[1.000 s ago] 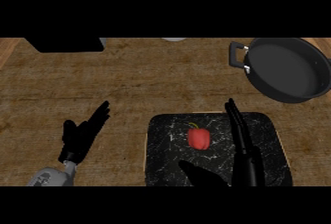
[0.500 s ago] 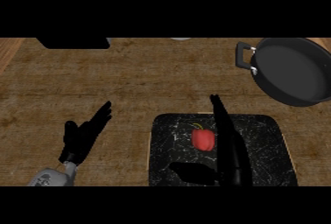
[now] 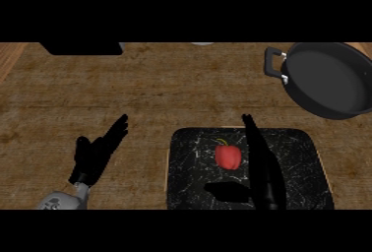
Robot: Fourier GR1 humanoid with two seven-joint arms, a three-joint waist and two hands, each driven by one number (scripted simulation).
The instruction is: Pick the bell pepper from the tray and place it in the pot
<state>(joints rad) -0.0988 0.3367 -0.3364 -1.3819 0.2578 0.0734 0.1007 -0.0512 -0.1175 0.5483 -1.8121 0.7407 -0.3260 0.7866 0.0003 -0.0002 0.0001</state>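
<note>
A red bell pepper lies on the black marbled tray at the lower centre-right of the head view. My right hand stretches over the tray just right of the pepper, fingers straight and open, thumb low at the left. The black pot with a side handle stands at the upper right. At the lower left my left hand rests open on the wooden counter, fingers pointing up and right.
A dark rectangular object sits at the counter's back left edge. A small pale item peeks in at the back centre. Bare wooden counter spreads between tray, pot and left hand.
My right hand has shifted left across the tray, now close beside the pepper. The view has drifted slightly, so pot and tray sit a little further right. The left hand stays put.
</note>
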